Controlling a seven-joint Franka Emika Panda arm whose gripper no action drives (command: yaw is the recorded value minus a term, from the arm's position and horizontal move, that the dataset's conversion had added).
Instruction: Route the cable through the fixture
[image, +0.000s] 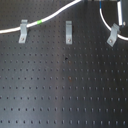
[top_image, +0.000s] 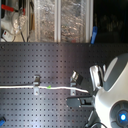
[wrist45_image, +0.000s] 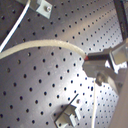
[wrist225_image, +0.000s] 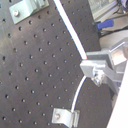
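Black perforated breadboard (image: 65, 95) as the carrying surface, with three small grey clips across it in the first exterior view. Upright fixture (image: 68, 32) in the middle of that row, standing straight, nothing threaded through it. Leaning clip (image: 23, 31) toward the first exterior view's left, second leaning clip (image: 114, 34) toward the first exterior view's right.

White cable (image: 55, 15) running from the first exterior view's left edge, passing at the top of the left leaning clip with its green band (image: 38, 23) just beside that clip, then rising above the fixture, apart from it, and curling in a loop near the right leaning clip. Same cable in the second exterior view stretched level across two clips toward the robot's white arm (top_image: 112, 95).

Gripper (wrist225_image: 94, 70) seen in both wrist views, closed around the cable at a spot with a small red mark; cable (wrist225_image: 70, 30) entering from one side and hanging out slack on the other toward a grey clip (wrist225_image: 65, 117). Blue object (wrist225_image: 106, 24) beyond the breadboard edge, too blurred to name.
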